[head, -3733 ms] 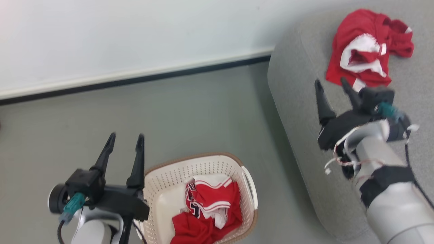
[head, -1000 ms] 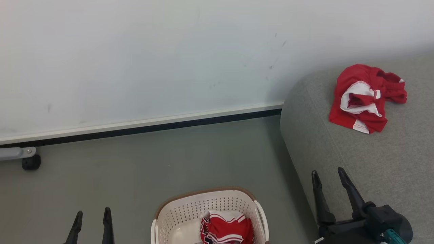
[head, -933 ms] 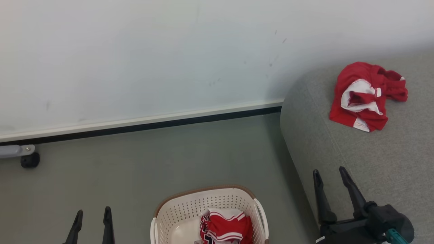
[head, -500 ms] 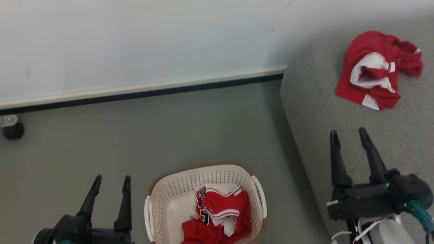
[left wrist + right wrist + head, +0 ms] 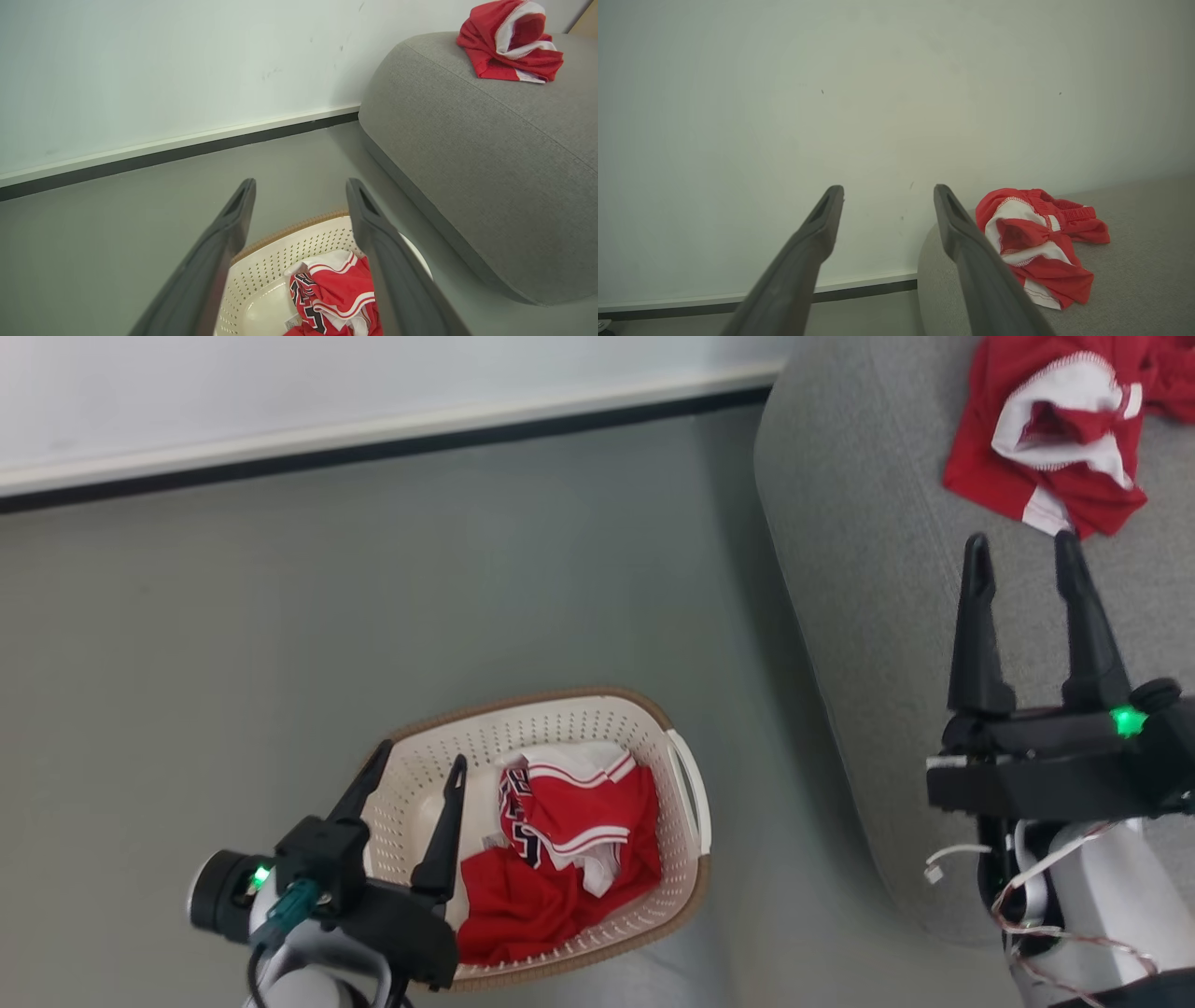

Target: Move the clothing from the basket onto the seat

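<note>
Floor (image 5: 280,616) basket (image 5: 523,702) holds one jersey (image 5: 569,812), seat (image 5: 868,569) one garment (image 5: 1055,439); left gripper (image 5: 421,755), right gripper (image 5: 1019,539) open.

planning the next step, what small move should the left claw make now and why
Probably lower the open left claw into the basket onto the red jersey: it hangs empty over the basket, the jersey lies loose inside, and one red garment already lies on the seat.
</note>
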Controlling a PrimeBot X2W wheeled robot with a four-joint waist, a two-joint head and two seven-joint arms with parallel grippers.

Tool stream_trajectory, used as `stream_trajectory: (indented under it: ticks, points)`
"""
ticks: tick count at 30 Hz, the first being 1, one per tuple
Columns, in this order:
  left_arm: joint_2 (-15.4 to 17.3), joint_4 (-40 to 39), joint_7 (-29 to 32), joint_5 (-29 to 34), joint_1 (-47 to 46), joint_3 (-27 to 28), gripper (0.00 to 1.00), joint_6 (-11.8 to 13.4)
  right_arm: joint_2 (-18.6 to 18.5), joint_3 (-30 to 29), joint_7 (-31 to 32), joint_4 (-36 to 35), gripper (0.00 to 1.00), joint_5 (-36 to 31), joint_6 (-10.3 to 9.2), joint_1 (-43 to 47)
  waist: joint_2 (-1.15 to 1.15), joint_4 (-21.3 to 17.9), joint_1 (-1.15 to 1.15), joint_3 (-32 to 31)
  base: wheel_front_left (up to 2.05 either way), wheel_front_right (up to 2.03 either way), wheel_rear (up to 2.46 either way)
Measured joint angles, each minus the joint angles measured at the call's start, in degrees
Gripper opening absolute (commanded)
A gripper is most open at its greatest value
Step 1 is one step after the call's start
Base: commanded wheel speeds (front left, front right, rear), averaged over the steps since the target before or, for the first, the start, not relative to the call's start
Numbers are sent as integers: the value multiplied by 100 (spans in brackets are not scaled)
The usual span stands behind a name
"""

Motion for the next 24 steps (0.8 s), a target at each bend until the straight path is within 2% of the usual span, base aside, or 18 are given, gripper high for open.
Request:
stream_trajectory:
  ticks: [15,24]
  points:
    - [-181,1018,412,302,-913,-313,100,-101,2,-304,0,-309,100,0,-44,-990,0,-327,0,1187,0,0,0]
    - [-87,1436,561,404,-1476,-346,100,-157,121,-285,-2,-513,100,1,-44,-1515,0,-501,-1,1964,0,0,0]
